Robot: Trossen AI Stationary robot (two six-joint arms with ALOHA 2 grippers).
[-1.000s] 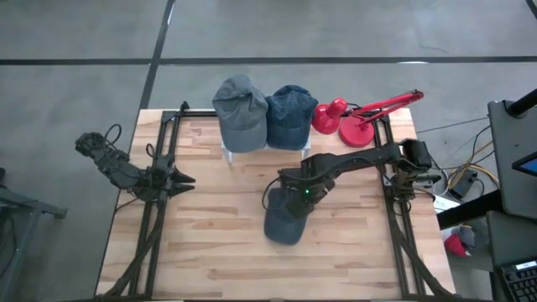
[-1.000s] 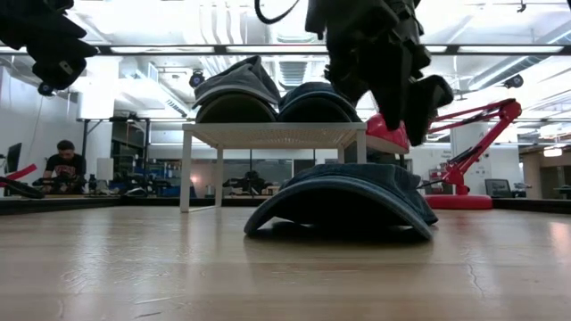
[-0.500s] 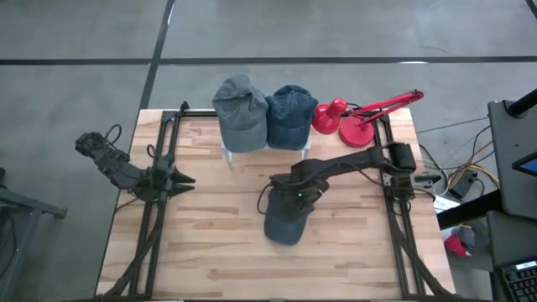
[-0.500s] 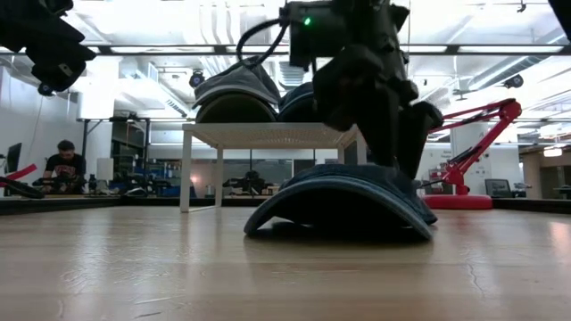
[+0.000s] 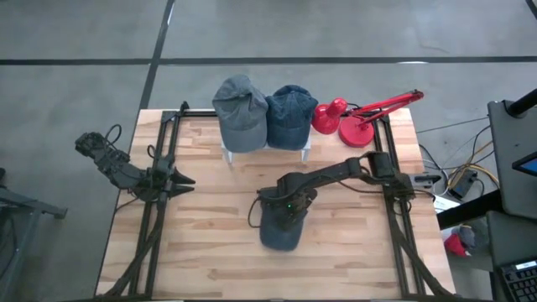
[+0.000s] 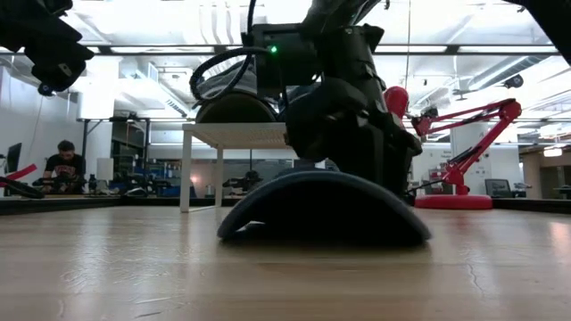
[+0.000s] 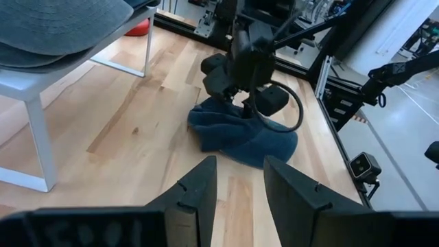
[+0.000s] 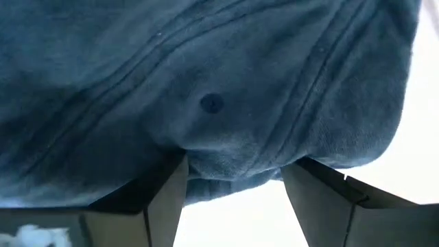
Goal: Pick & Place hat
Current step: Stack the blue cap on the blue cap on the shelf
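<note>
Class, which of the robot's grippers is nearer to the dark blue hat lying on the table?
The right gripper: it is down on the dark blue hat, fingers open astride its fabric. The left gripper waits at the table's left side, well apart from it.

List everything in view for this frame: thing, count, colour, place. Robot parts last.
hat on table: 1, dark blue, lying mid-table under the right gripper
hats on stand: 2, grey and dark blue denim, side by side at the table's far edge
stand: 1, white, small raised table at the far edge
desk lamp: 1, red, far right corner of the table
table: 1, light wood
person: 1, dark clothing, seated in the room beyond the table
left gripper: dark, open, at the table's left side, waiting
right gripper: dark, fingers spread over the crown of the hat on table
</note>
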